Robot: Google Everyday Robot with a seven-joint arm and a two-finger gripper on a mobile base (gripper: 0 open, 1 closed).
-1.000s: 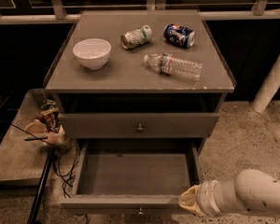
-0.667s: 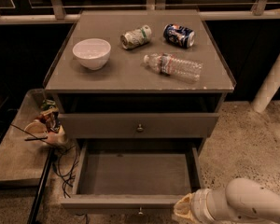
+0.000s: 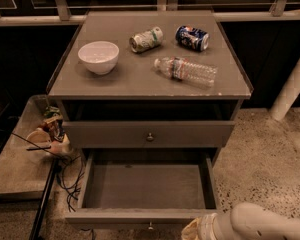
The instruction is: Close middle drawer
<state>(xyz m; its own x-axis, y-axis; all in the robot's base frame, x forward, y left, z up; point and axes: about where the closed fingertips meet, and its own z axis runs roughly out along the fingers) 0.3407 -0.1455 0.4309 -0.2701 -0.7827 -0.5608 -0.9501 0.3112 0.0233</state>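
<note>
Place the gripper (image 3: 192,231), grip state unreadable, against the middle drawer (image 3: 145,186) front at its near right; push squarely toward the far side.

the robot's pale hand (image 3: 194,232) is at the bottom edge, just right of the front of the pulled-out grey-brown wooden middle drawer (image 3: 140,216), mostly cut off. the drawer's small round metal knob (image 3: 150,227) is cropped too. can't read the print on the blue drink can (image 3: 192,37).
</note>
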